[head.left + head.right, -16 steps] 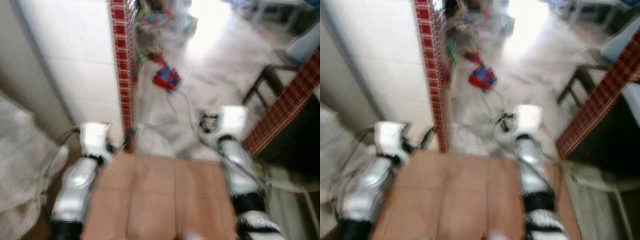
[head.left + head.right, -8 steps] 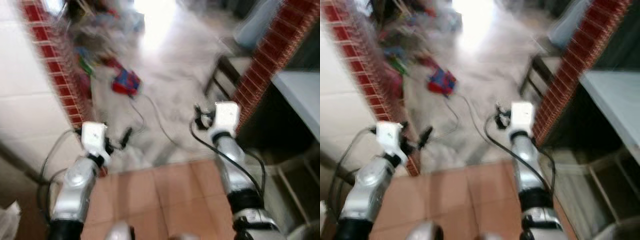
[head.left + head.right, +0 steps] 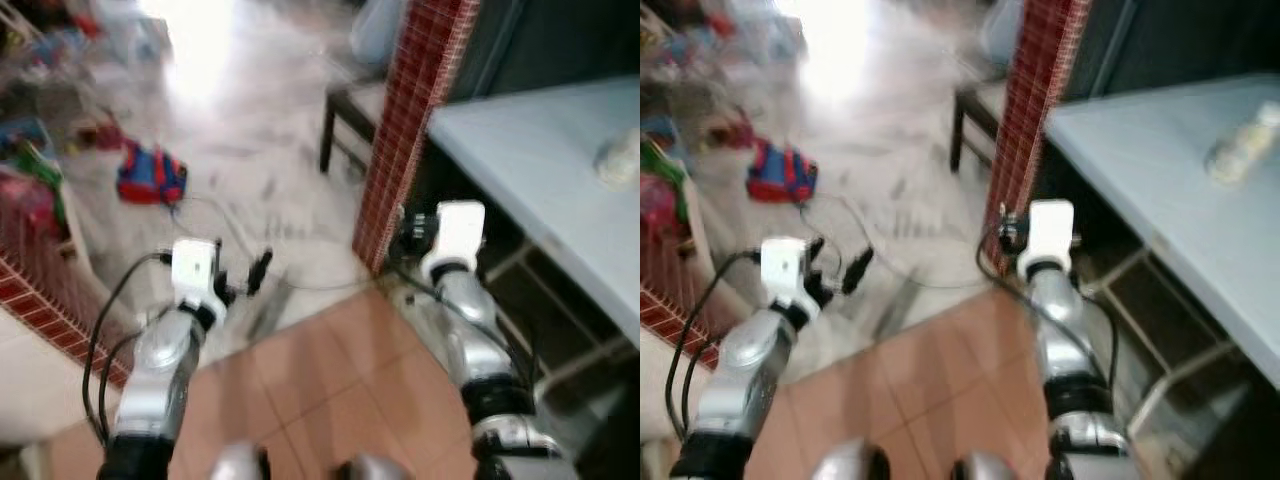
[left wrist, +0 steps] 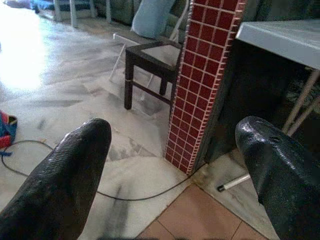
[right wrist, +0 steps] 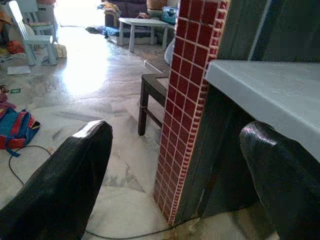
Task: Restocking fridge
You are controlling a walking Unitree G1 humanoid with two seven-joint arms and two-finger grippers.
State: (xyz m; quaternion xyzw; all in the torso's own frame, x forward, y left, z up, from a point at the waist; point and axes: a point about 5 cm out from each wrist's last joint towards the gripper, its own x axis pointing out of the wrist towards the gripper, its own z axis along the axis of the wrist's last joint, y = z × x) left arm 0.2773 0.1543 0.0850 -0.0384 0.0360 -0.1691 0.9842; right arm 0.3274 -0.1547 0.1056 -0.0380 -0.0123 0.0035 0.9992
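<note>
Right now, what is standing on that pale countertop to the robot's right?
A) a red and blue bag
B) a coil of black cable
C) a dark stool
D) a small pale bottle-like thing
D: a small pale bottle-like thing stands upright on the countertop; it is too blurred to name more exactly. The red and blue bag and the cable lie on the floor.

Counter (image 3: 520, 150): pale grey top at the robot's right, one pale, blurred object (image 3: 620, 160) standing on it near the far edge, can't tell what. Floor (image 3: 330, 390): terracotta tiles near the robot, marble-look tiles beyond. On the marble: black cable (image 3: 215, 215), red-blue bag (image 3: 150, 178), dark low stool (image 4: 150, 62), red brick pillar (image 3: 405, 120).
</note>
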